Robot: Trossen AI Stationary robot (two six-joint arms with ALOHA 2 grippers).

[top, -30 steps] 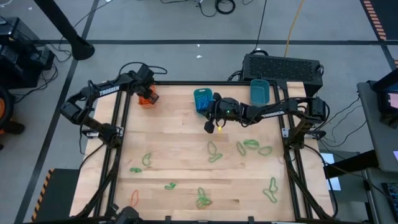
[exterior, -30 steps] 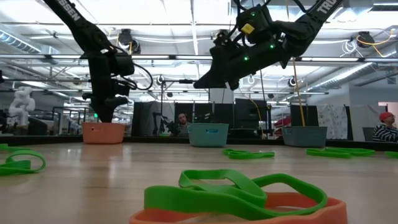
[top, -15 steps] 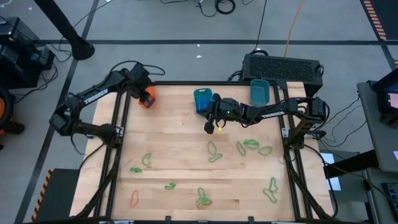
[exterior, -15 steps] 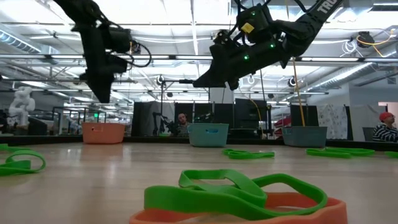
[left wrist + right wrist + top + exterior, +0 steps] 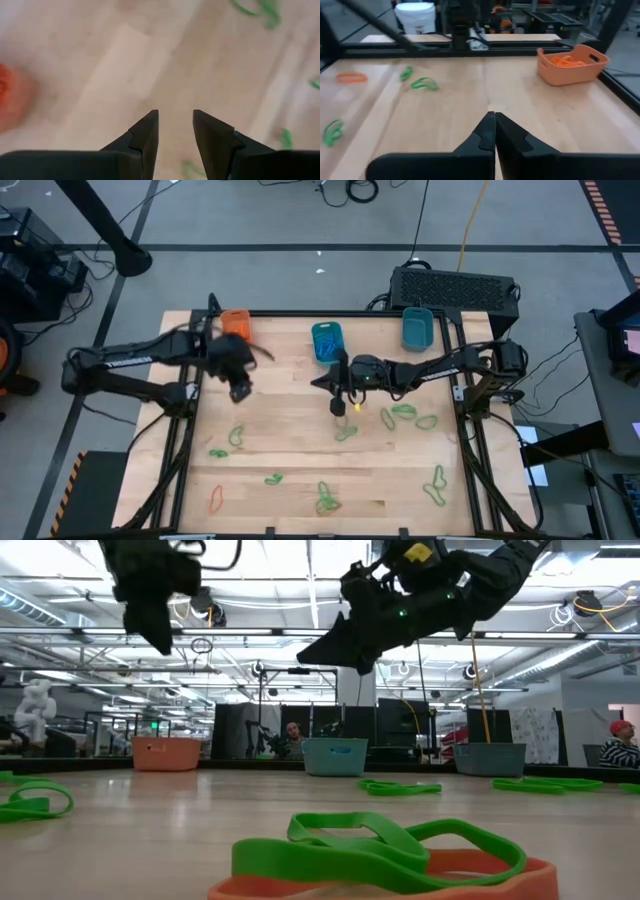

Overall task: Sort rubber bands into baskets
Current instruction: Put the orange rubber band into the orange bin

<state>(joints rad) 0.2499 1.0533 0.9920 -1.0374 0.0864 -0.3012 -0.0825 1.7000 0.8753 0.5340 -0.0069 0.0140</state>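
Observation:
My left gripper (image 5: 238, 388) (image 5: 175, 120) hangs open and empty high above the left half of the table, tipped downward over bare wood. My right gripper (image 5: 322, 384) (image 5: 492, 117) is shut, nearly level, pointing toward the table's left over the middle. Nothing shows between its fingers. A small yellow spot (image 5: 356, 406) shows beside it; I cannot tell what it is. The orange basket (image 5: 235, 323) (image 5: 571, 62) holds orange bands. Two teal baskets (image 5: 327, 340) (image 5: 417, 328) stand along the far edge. Green rubber bands (image 5: 345, 425) (image 5: 403, 412) (image 5: 236, 436) and an orange one (image 5: 215, 498) lie flat on the wood.
A big black box (image 5: 455, 285) stands behind the far right corner. Black frame rails (image 5: 190, 440) (image 5: 470, 450) run along both sides of the table. A green band lies on an orange one (image 5: 380, 855) near the front edge. People sit in the room beyond the table.
My left gripper has risen out of the orange basket and swung toward the table's middle and near edge, tipping and rolling as it went. My right gripper has shifted a little toward the near edge, still shut. The bands on the table have not moved.

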